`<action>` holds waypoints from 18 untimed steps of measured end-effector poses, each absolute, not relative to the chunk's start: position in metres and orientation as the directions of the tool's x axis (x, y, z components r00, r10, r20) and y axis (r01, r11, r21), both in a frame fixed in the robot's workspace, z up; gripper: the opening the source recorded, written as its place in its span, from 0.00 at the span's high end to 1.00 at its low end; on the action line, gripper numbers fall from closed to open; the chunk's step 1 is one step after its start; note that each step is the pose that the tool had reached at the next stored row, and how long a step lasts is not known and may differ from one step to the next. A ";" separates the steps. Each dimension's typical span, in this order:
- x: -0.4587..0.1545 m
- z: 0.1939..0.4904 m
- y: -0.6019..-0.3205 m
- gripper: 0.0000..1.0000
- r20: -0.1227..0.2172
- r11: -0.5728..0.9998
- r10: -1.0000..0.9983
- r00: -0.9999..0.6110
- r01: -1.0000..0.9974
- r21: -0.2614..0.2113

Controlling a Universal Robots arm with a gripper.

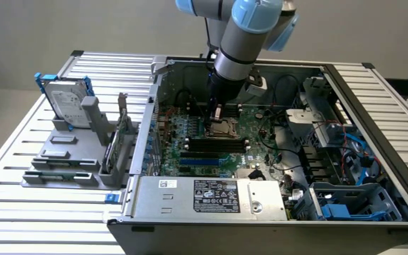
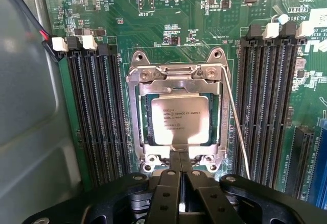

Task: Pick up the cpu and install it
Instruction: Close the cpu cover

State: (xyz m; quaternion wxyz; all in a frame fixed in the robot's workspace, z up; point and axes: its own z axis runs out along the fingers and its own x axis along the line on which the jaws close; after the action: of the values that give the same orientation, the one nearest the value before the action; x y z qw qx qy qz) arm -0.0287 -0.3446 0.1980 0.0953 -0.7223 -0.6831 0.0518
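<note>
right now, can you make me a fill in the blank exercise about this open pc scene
1. The small square silver-grey cpu lies inside the metal-framed ____ on the green motherboard.
2. The black gripper, at that frame's edge, is ____.
3. On ____ sides of it run long black memory slots.
4. The silver hard drive with a white label stands in a grey rack on the exterior view's ____.
Missing words: socket; shut; both; left.
</note>
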 end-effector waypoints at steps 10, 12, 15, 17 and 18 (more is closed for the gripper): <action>-0.029 0.203 -0.345 0.89 0.069 -0.049 0.996 0.065 0.977 -0.209; -0.029 0.204 -0.345 0.89 0.069 -0.049 0.995 0.065 0.977 -0.209; -0.029 0.204 -0.345 0.89 0.069 -0.050 0.995 0.066 0.977 -0.209; -0.029 0.204 -0.345 0.89 0.069 -0.051 0.995 0.066 0.977 -0.209; -0.029 0.204 -0.345 0.89 0.069 -0.051 0.995 0.067 0.977 -0.209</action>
State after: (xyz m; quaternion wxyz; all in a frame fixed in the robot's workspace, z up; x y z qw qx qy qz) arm -0.0288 -0.3451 0.2043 0.1003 -0.7234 -0.6815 0.0468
